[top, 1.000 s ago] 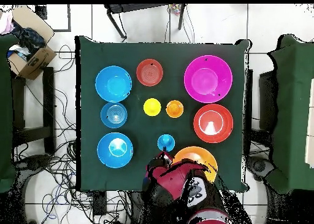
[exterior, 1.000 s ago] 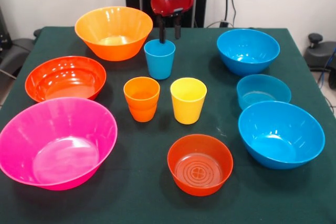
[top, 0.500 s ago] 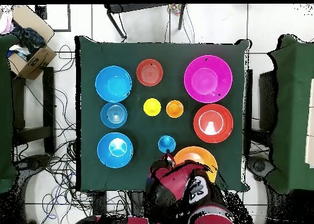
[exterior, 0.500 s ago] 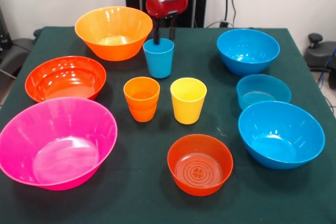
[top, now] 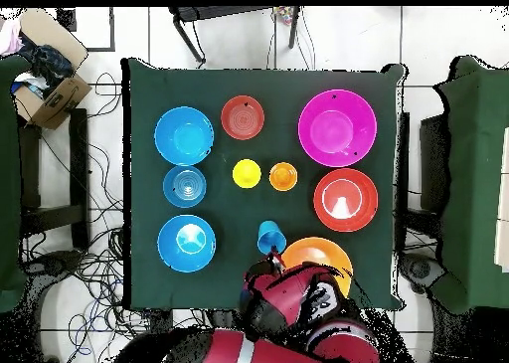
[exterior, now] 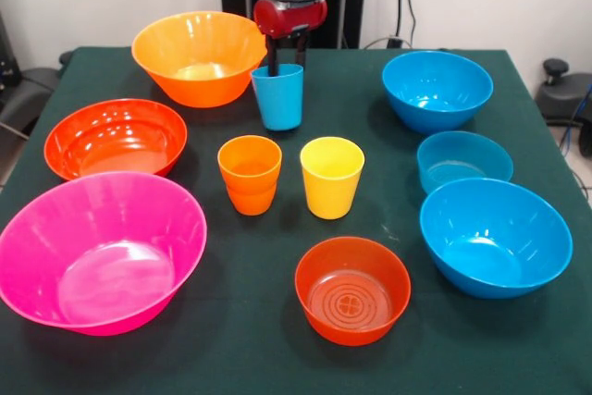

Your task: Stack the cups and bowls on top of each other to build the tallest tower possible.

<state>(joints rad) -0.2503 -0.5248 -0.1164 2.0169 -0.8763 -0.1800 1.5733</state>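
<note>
My gripper point(exterior: 288, 56) is open at the far rim of the blue cup point(exterior: 278, 99), which is tilted beside the big orange bowl point(exterior: 199, 57). From above, the blue cup point(top: 269, 238) leans next to that bowl point(top: 316, 255), just ahead of the gripper point(top: 268, 265). The orange cup point(exterior: 250, 173) and yellow cup point(exterior: 331, 176) stand upright mid-table. The pink bowl point(exterior: 102, 252), two red-orange bowls point(exterior: 116, 139) point(exterior: 352, 290), two larger blue bowls point(exterior: 437, 90) point(exterior: 495, 236) and the small blue bowl point(exterior: 463, 162) each sit apart. Nothing is nested.
The table is covered by a dark green cloth point(exterior: 231, 339). Other green-covered tables stand at both sides of it in the overhead view, and a cardboard box point(top: 45, 86) sits on the floor off one corner. Cables lie on the floor around the table.
The gripper came down onto the blue cup's rim and stayed open. The cup has tilted a little and shifted towards the big orange bowl.
</note>
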